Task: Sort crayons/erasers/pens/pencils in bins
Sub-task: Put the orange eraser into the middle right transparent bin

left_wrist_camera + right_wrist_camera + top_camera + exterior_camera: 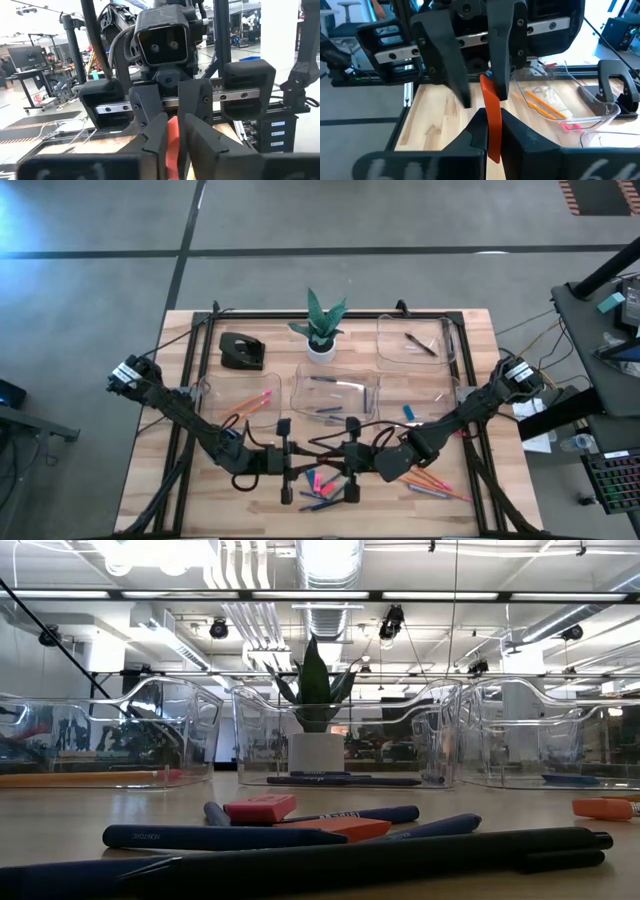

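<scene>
While handed over, eraser (pixel 492 120) betw. both jaws

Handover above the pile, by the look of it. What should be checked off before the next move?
1. Right gripper shut on the orange eraser: ok.
2. Left gripper open: ok.
3. Left gripper fully off the eraser: cannot tell, one finger sits close.
4. Bin with pencils has room: ok.
5. Loose pile below, no gripper at table height: ok.
</scene>
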